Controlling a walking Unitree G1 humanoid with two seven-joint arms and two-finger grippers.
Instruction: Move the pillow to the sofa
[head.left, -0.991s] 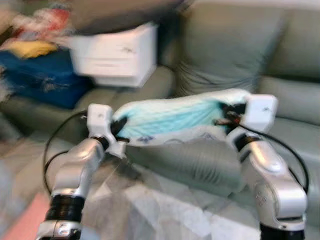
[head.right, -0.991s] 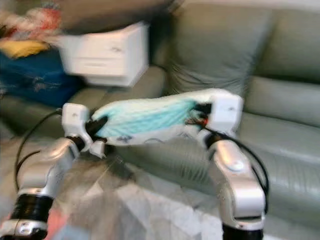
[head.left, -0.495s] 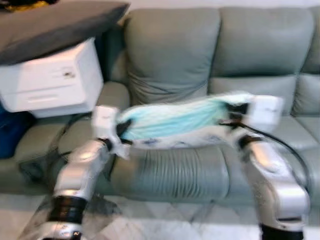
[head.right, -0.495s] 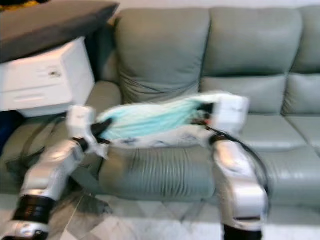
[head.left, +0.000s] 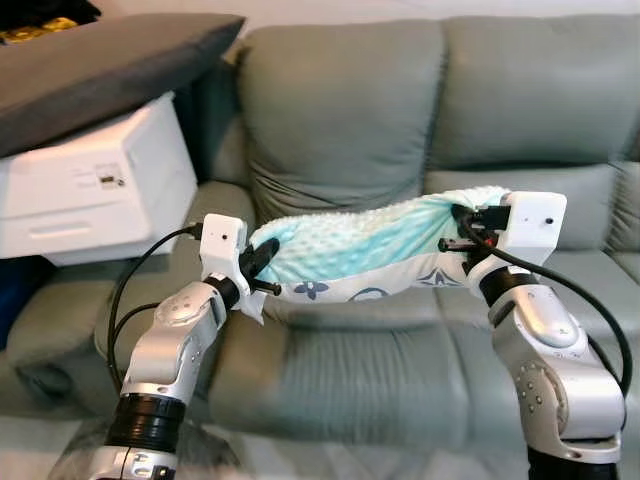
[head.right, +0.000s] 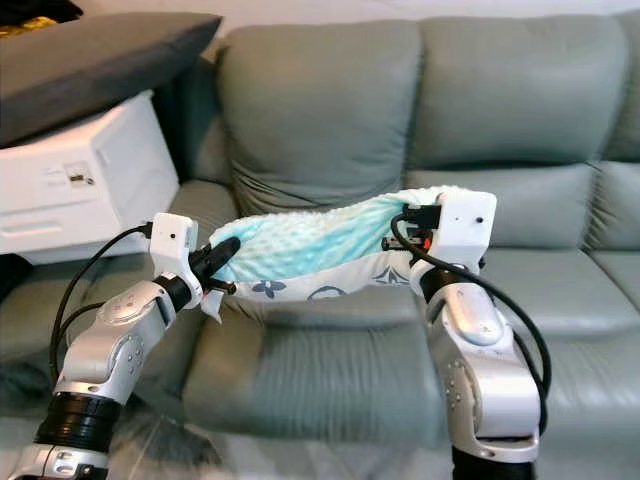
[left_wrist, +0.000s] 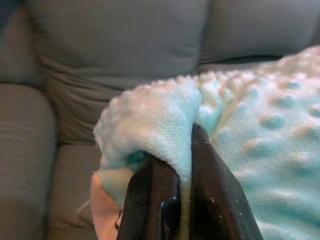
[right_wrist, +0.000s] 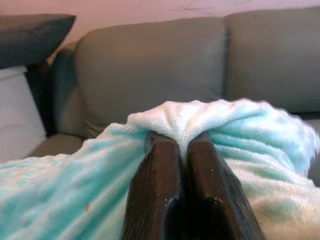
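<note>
Item: aqua pillow (head.left: 370, 245), slung above sofa (head.left: 380, 340) seat. Left gripper (head.left: 262, 255) at 9 o'clock, right gripper (head.left: 462, 228) at 3: jaws pinching fabric. Advice: lower level, release together.

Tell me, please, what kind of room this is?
Probably a home living room: a grey-green sofa spans the view, a dark cushion lies on a white printer-like box, and both grippers hold a turquoise pillow.

Grey-green leather sofa (head.left: 520, 110) spans the view; a white printer (head.left: 95, 195) rests on its left armrest; dark cushion (head.left: 100, 65) on top.
</note>
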